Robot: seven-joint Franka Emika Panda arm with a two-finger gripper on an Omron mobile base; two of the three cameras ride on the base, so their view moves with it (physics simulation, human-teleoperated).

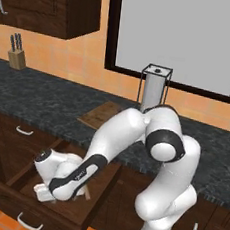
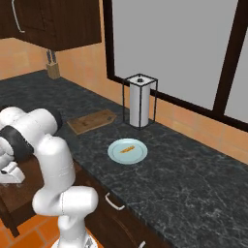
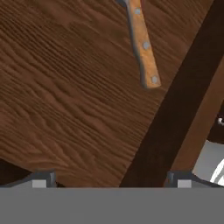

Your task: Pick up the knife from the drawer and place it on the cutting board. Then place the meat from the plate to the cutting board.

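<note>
**A:** Where is the gripper (image 3: 111, 177)?

**B:** Down inside the open drawer (image 1: 8, 189), which is pulled out from under the counter (image 1: 47, 105). In the hand view its two fingertips (image 3: 41, 177) stand wide apart near the bottom corners, with nothing between them but the drawer's wooden floor and one dark side wall crossing on the right.

**A:** And the knife (image 3: 143, 48)?

**B:** It lies flat on the drawer floor. The hand view shows its tan handle with three small rivets, running in from the top edge; the blade is cut off by that edge. The handle's butt end stops just short of the dark side wall. The fingers are well apart from it, not touching.

**A:** What about the counter?

**B:** The cutting board (image 2: 92, 121) lies flat toward the back of the counter, behind the drawer. The plate (image 2: 127, 151) sits to the right of it, apart from it, toward the front edge, and the meat (image 2: 127, 148) lies as a thin orange strip in the middle of the plate.

**A:** Anything else there?

**B:** A paper towel roll (image 2: 139, 101) stands upright in a wire holder behind the plate, near the window. A knife block (image 1: 16, 56) stands far off by the back wall at the left end.
</note>
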